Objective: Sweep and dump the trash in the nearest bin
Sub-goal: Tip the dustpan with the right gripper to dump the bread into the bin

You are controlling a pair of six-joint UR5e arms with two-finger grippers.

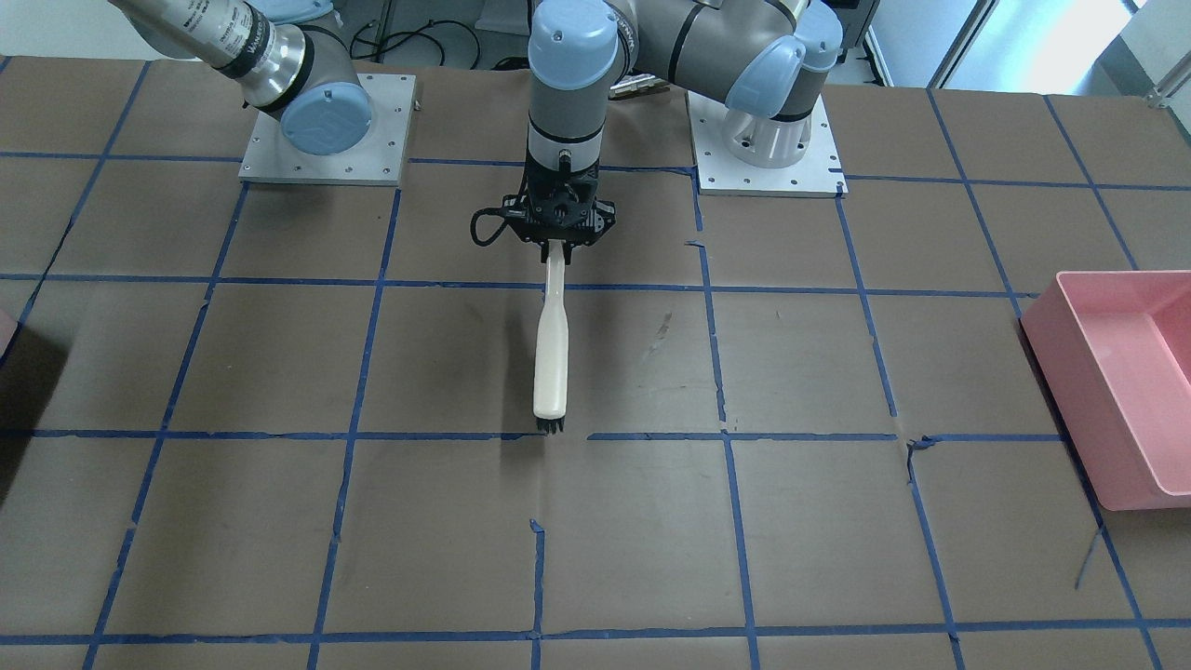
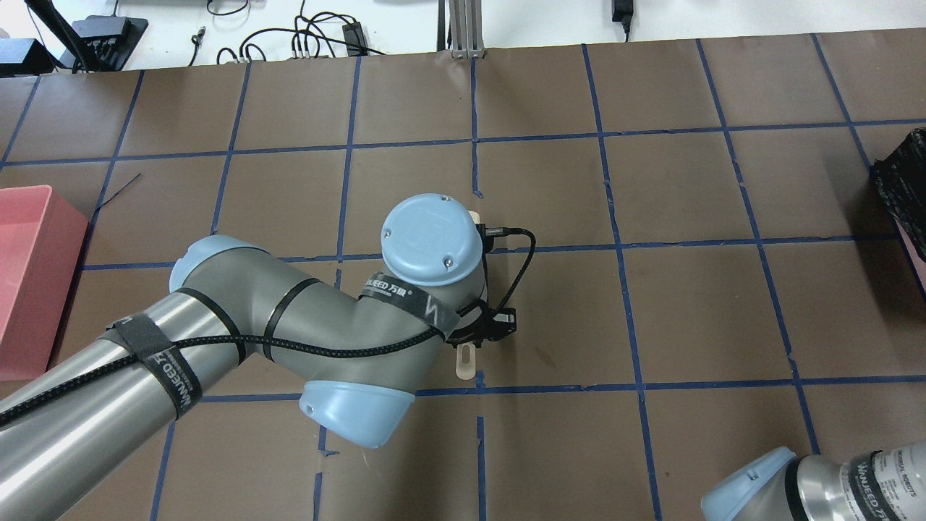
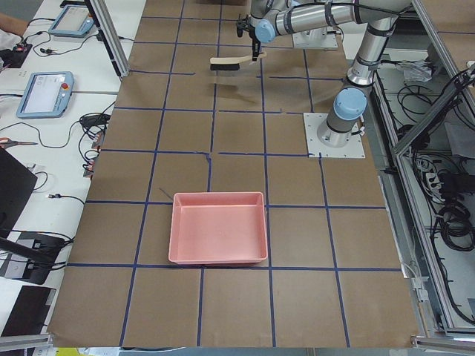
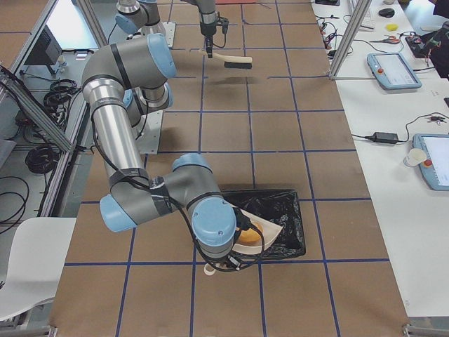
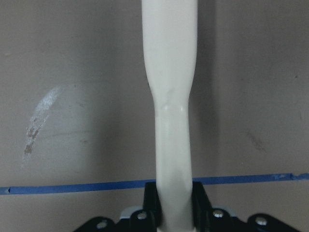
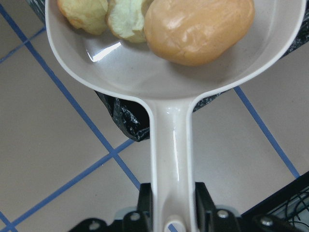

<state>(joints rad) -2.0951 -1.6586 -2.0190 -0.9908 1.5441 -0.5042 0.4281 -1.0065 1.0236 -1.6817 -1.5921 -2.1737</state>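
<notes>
The left gripper [image 1: 556,244] pinches a cream-white plastic brush [image 1: 551,354], black bristles straight ahead of it. The right gripper [image 6: 172,205] is clamped on the handle of a glossy pale plastic dustpan [image 6: 130,72] running straight out from it. A smooth tan potato-like lump [image 6: 198,29] and two torn bread chunks [image 6: 83,13] lie at its far end, over the crinkled black-bag-lined bin [image 4: 280,203], so a forward tip should dump them.

Even, bright overhead light fills every view. The brush [image 1: 551,349] throws only a soft, faint shadow on the table [image 1: 279,521]. A white glare patch sits in the dustpan [image 6: 145,82]. Both wrist views look slightly soft up close.
</notes>
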